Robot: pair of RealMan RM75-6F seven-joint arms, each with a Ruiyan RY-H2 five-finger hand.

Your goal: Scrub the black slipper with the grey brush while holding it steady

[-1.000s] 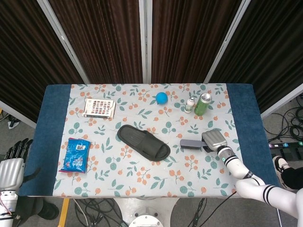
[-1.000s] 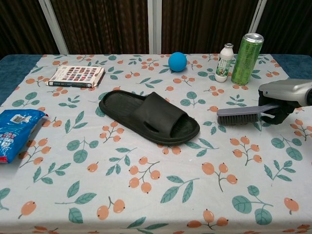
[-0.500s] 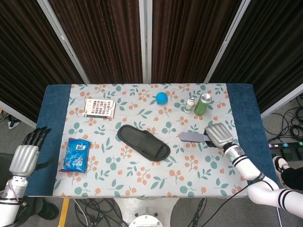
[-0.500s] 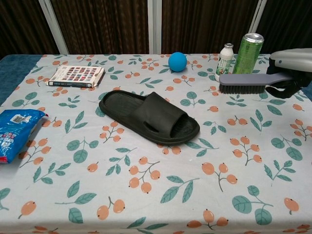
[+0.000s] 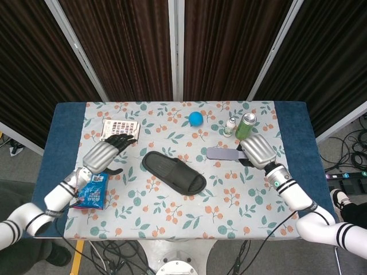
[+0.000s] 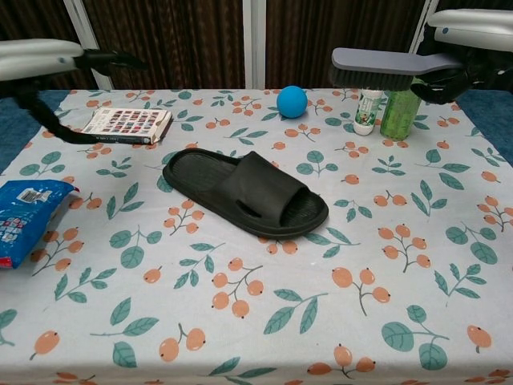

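Note:
The black slipper (image 5: 174, 172) (image 6: 246, 192) lies flat in the middle of the floral tablecloth, toe toward the right. My right hand (image 5: 256, 150) (image 6: 471, 30) holds the grey brush (image 5: 222, 153) (image 6: 383, 67) by its handle, bristles down, raised well above the table to the right of the slipper. My left hand (image 5: 103, 154) (image 6: 48, 60) hovers open to the left of the slipper, fingers stretched out toward it, over the book and the blue packet, touching nothing.
A book (image 5: 120, 130) (image 6: 127, 125) lies at the back left. A blue snack packet (image 5: 92, 187) (image 6: 22, 216) sits at the left edge. A blue ball (image 5: 196, 118) (image 6: 292, 102), a small white bottle (image 5: 230, 126) (image 6: 369, 103) and a green can (image 5: 246, 126) (image 6: 398, 112) stand at the back right.
The right hand has lifted the brush off the table and carried it up and left. The left hand has swung in from beside the table over its left side.

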